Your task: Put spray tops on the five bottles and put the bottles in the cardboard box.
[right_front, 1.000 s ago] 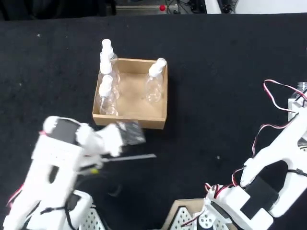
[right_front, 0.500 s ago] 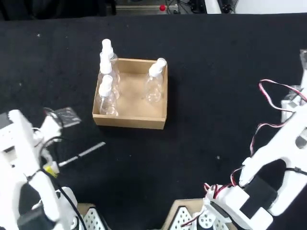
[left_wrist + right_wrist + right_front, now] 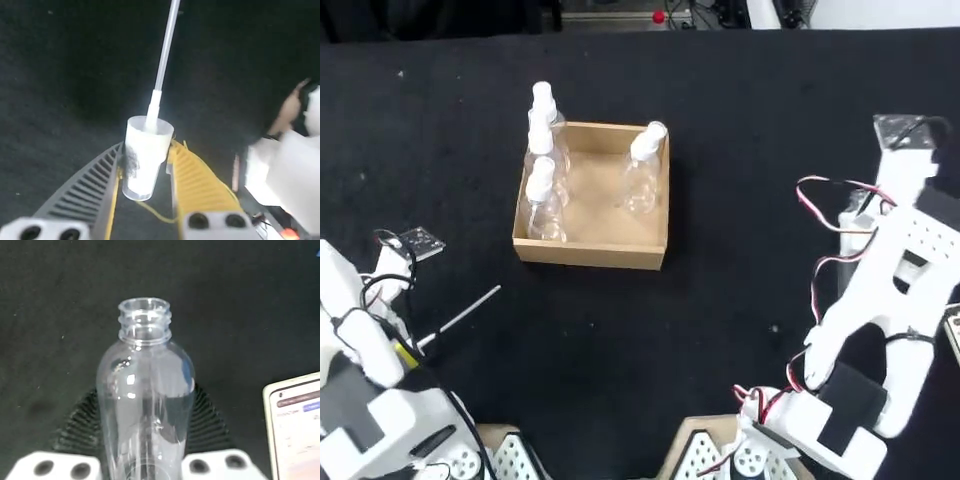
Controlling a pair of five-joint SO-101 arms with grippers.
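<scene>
The left gripper is closed on a spray top. Its two jaws, one grey and one yellow, press against the sides of the white cap. The thin tube sticks straight out past the jaw tips and lies down at the black table top. This arm sits at the near left of the table. The tube points toward the far right, and the spray top is well apart from the box.

The right gripper is closed around a clear bottle. A ribbed black jaw sits against each side of the bottle's body, and the neck points out beyond the tips. The threaded mouth is bare, with no spray top on it. This arm reaches up the right side of the table, so the gripper and its bottle are at the far right, well apart from the box and from the other arm. A phone with a lit screen lies on the table just beside this arm.

The cardboard box sits left of the table's centre, toward the far side, with its open top facing up. Three bottles with white spray tops stand in a row along its left wall. A fourth bottle, also topped, stands at the far right corner. The rest of the box floor is bare cardboard.
</scene>
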